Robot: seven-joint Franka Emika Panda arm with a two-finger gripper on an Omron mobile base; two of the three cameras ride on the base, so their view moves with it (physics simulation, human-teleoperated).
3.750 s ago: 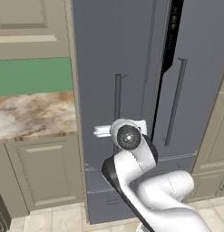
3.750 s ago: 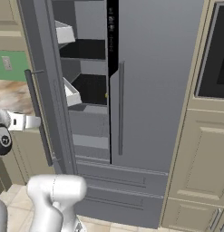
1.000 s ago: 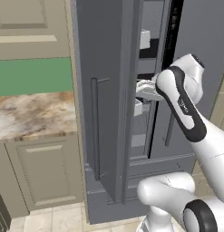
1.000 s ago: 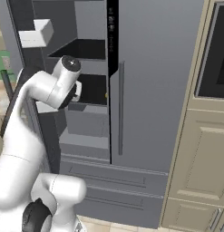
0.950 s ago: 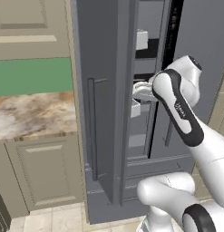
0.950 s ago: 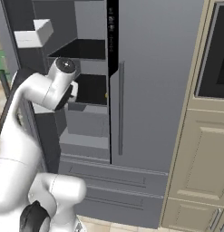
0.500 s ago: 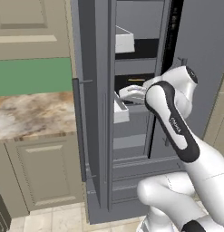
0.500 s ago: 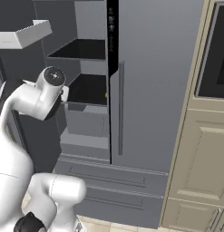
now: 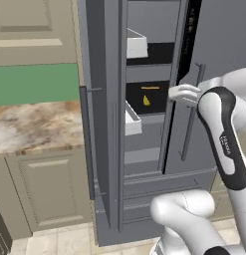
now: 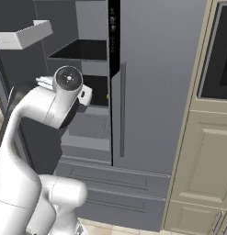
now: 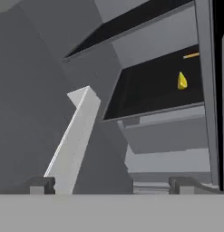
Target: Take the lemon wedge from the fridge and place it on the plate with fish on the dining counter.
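Note:
The fridge (image 9: 219,40) stands with its left door (image 9: 102,124) swung wide and its right door (image 10: 156,69) shut. A tiny yellow lemon wedge (image 9: 146,100) lies on a dark middle shelf inside; in the hand view the lemon wedge (image 11: 182,81) sits upper right, well beyond the fingertips (image 11: 41,185). My gripper (image 9: 173,92) hovers in front of that shelf, just right of the wedge, open with nothing between its fingers. In the right base view the hand (image 10: 69,82) faces the open compartment. The plate with fish and the dining counter are out of view.
White bins (image 9: 136,47) (image 9: 132,122) hang on the open door's inner side, close to the left of my hand. A marbled countertop (image 9: 30,124) over beige cabinets lies left of the fridge. A beige tall cabinet with an oven (image 10: 216,55) stands to the right.
The left fridge door has swung from partly open to wide open. My hand has moved right, off the door edge, and now faces the shelf with the lemon wedge.

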